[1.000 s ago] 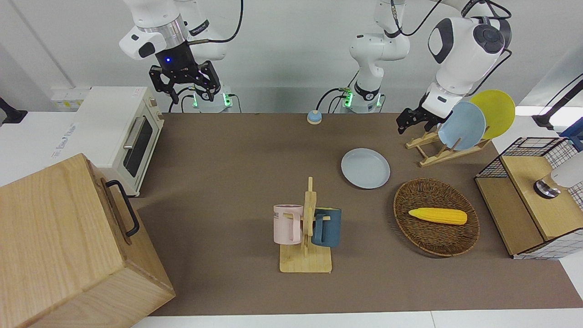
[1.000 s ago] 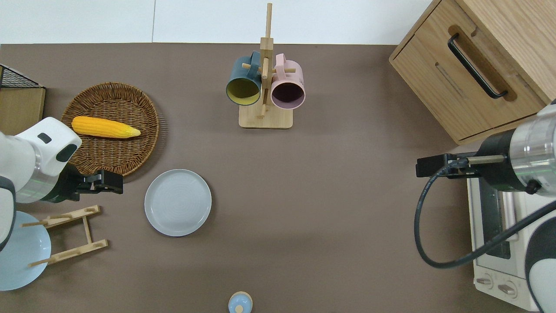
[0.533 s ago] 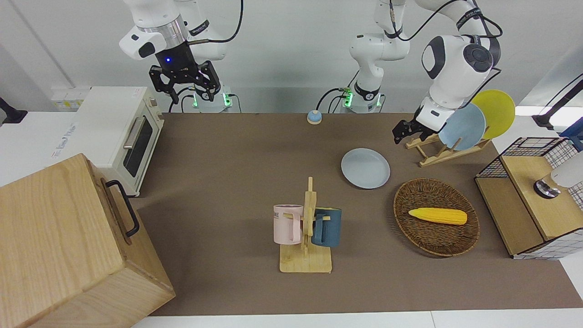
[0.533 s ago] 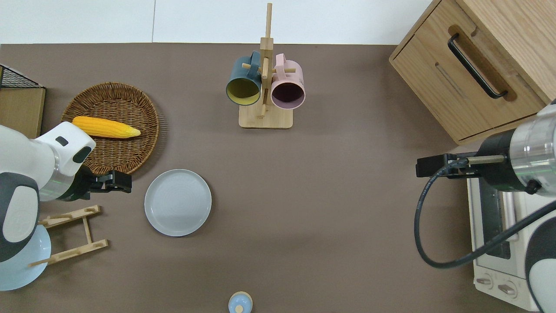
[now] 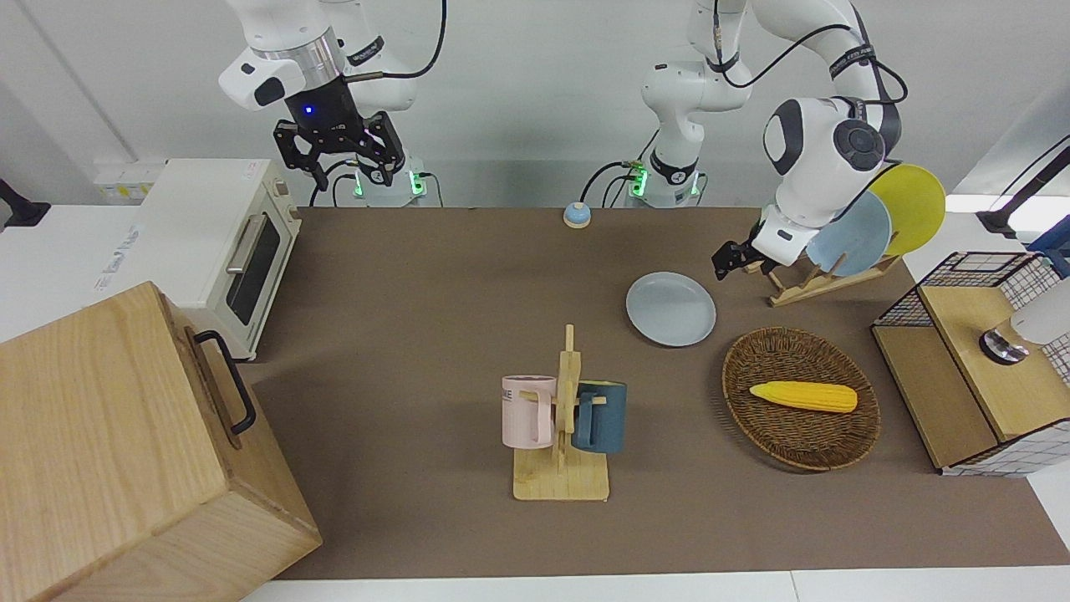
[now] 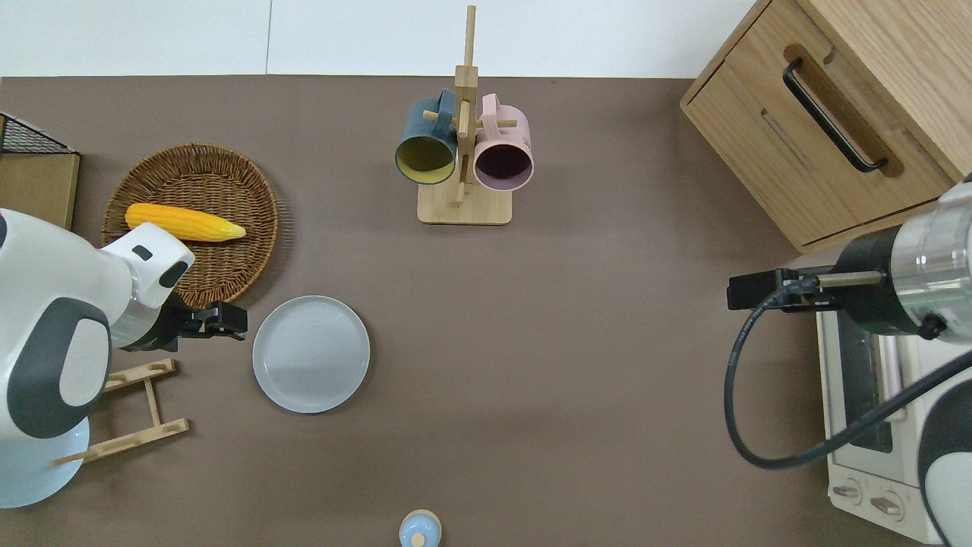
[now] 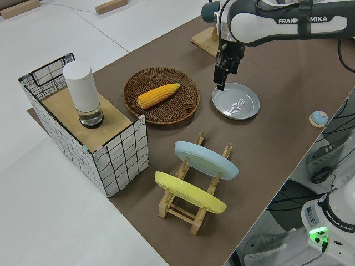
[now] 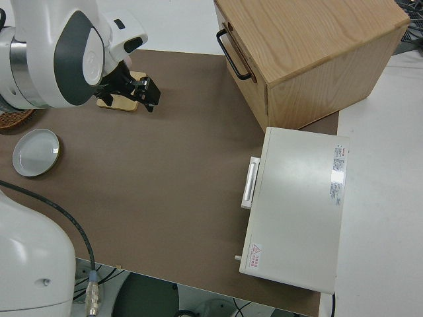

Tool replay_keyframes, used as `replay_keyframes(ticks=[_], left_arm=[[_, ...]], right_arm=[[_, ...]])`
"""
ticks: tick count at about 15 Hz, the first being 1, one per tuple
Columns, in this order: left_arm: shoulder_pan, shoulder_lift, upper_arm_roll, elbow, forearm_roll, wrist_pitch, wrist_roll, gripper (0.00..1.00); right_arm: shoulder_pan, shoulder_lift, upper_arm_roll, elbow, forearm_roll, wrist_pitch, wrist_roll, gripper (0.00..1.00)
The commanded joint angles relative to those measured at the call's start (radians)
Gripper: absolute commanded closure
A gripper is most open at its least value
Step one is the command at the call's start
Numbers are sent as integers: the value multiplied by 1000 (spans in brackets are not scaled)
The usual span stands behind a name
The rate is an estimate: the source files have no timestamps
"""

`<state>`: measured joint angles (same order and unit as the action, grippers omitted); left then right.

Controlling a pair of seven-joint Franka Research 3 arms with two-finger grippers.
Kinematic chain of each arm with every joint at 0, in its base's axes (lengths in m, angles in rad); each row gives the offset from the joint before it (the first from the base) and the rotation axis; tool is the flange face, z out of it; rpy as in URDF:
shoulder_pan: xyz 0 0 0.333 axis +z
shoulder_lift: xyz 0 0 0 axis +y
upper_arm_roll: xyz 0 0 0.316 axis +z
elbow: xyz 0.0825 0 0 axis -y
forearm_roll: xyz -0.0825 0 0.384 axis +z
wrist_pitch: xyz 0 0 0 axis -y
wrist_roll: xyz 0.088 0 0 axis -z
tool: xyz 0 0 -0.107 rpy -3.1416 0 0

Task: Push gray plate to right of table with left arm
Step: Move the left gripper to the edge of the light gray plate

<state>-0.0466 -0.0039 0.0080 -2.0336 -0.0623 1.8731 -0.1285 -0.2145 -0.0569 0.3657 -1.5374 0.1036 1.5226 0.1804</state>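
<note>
The gray plate point(image 5: 670, 308) lies flat on the brown table point(image 5: 418, 334), between the wicker basket and the plate rack; it also shows in the overhead view point(image 6: 311, 354) and the left side view point(image 7: 236, 101). My left gripper point(image 6: 228, 321) is well above the mat, just off the plate's rim on the side toward the left arm's end of the table, with a small gap showing. Its fingers are open and empty, pointing down in the left side view point(image 7: 220, 82). My right gripper point(image 5: 338, 155) is open and parked.
A wicker basket point(image 6: 250, 258) with a corn cob lies beside the plate. A wooden rack point(image 5: 815, 280) holds a light-blue and a yellow plate. A mug rack point(image 6: 463, 205), a wooden cabinet point(image 6: 835, 114), a toaster oven point(image 5: 217, 242) and a wire crate point(image 5: 978, 359) stand around.
My left gripper has come down and moved from over the plate rack toward the gray plate's rim. The plate has not moved. The right arm has not moved.
</note>
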Motion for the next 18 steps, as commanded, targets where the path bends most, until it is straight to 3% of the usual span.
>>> replay_keyframes(ticks=[1,5,11,18], left_arm=[[-4,4,4,-34,12,40,9,13],[-3,5,4,-91,7,67,12,13],[-4,7,4,-229,-27,210,12,13],[-4,5,4,-273,-59,239,12,21]], right_arm=[[-6,6,4,14,16,-5,2,5],[-6,6,4,14,16,-5,2,5],[-6,6,4,14,16,-5,2,5],[-6,6,4,14,16,-5,2,5]])
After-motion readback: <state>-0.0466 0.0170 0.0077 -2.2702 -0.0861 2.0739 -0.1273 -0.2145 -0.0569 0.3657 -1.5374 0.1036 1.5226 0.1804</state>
